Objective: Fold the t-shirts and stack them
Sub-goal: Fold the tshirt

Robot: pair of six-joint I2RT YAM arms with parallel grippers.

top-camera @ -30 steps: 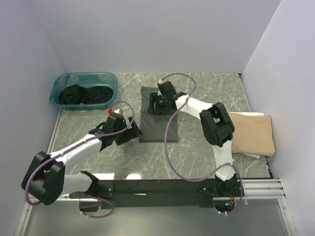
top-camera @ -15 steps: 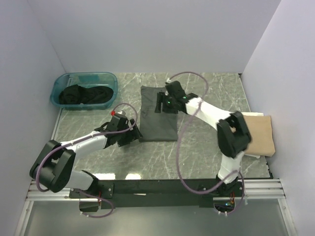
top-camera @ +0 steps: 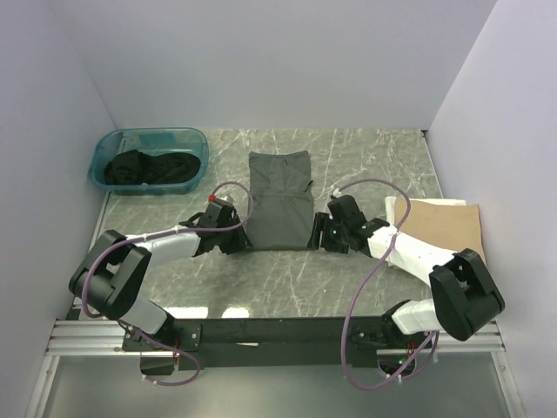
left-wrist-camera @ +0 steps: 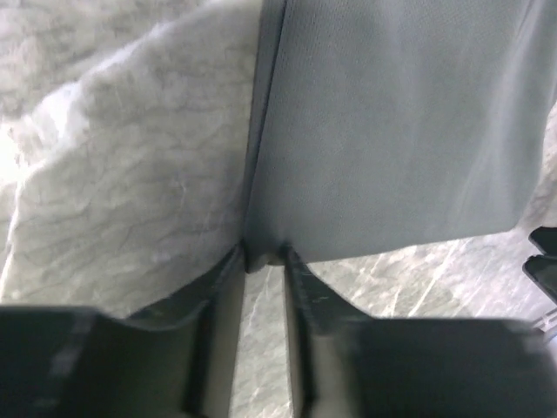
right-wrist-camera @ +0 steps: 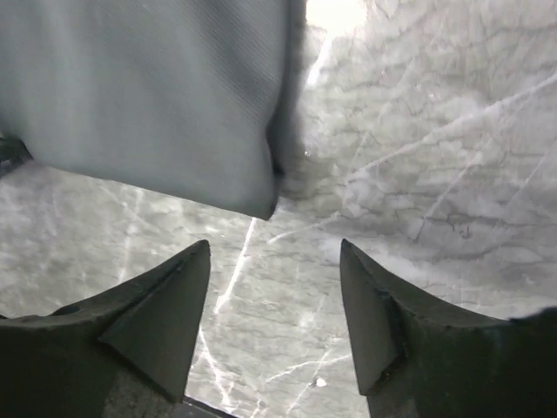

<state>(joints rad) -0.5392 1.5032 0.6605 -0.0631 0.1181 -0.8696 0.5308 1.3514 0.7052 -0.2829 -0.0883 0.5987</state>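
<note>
Your dark grey-olive folded cloth t-shirt (top-camera: 278, 198) lies flat in the middle of the grey marbled surface (top-camera: 365, 165). The left fingers (left-wrist-camera: 218, 296) are nearly together and clamp its near left corner, low on the surface. The right fingers (right-wrist-camera: 165, 305) are spread apart just before its near right corner and do not touch the cloth. The tan folded cloth t-shirt (top-camera: 444, 235) lies at the right edge, well apart. The black crumpled cloth t-shirts (top-camera: 144, 168) are inside the teal plastic tub (top-camera: 157, 133) at the far left.

The right arm (top-camera: 409, 252) hides the tan t-shirt's (top-camera: 448, 233) near-left corner.
</note>
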